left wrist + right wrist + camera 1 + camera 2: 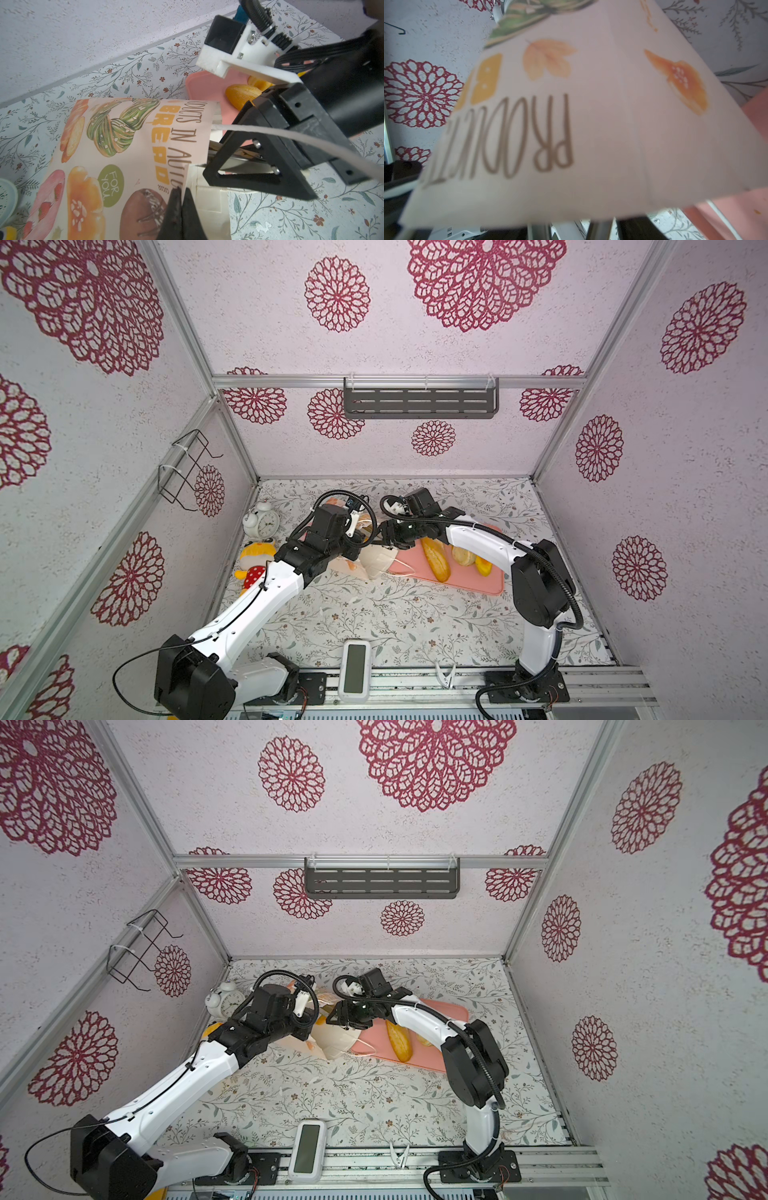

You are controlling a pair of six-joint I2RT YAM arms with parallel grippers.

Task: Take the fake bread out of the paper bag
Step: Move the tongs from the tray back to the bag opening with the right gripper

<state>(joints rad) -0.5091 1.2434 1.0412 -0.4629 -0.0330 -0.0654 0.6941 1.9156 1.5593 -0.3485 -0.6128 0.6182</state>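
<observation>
Two robot arms meet over a paper bag [124, 155] lying on its side on the flower-patterned bench [415, 622], its mouth turned toward a pink tray [469, 587]. The left end effector [181, 196] is closed, its fingertips pinching the bag's rim at the edge of the printed panel. The right end effector [384, 537] sits at the bag's mouth, and a white cord handle [291, 135] crosses in front of it in the left wrist view. The bag's panel fills the right wrist view, and that end effector's jaws are partly open. Toy bread [399, 1041] lies on the tray, just beside the bag. It includes a long loaf [435, 559], a round bun [464, 556] and a small yellow roll [483, 565], the last two partly hidden under the right arm. The inside of the bag is hidden. At the bench's left edge are a white alarm clock [262, 521] and a yellow plush toy [255, 562]. A white gadget with a dark screen [354, 670] and a clip [445, 674] lie at the near edge.
</observation>
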